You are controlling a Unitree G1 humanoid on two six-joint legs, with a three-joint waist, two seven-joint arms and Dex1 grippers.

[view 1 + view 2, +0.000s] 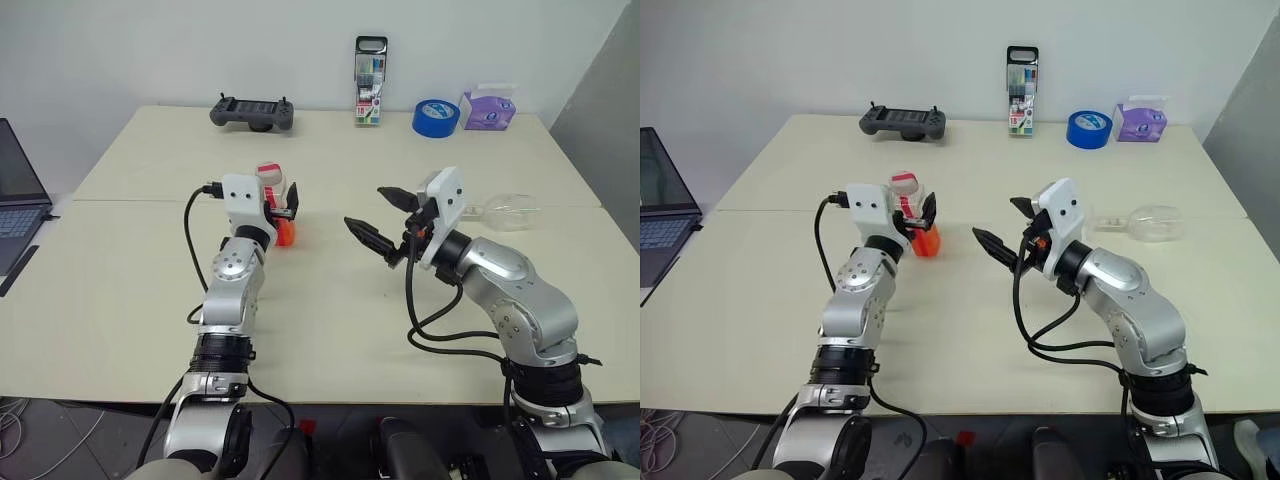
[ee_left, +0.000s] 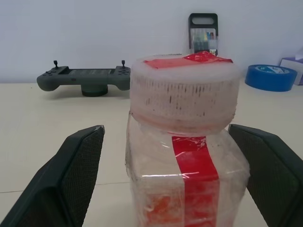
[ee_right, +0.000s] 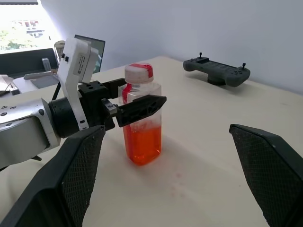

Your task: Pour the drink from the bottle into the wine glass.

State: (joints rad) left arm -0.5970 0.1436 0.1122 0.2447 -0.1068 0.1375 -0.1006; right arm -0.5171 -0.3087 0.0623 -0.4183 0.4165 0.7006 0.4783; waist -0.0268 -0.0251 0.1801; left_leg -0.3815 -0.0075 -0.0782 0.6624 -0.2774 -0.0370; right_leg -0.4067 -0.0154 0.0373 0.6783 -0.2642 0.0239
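On the cream counter (image 1: 120, 300), the bottle (image 3: 142, 118) stands upright, its drink (image 3: 142, 144) filling the lower part and its cap on. The left gripper (image 2: 168, 179) has its fingers spread to either side of the bottle without touching it, seemingly poised to close. The right gripper (image 1: 380, 218) hovers near the middle, fingers spread and empty. The wine glass (image 1: 508, 212) lies on its side beyond the right arm, apparently needing righting before any pour.

Both arms reach forward over the counter, left end effector (image 1: 283, 208) spread wide and roughly level, right end effector (image 1: 382, 213) agape, angled toward the left one.
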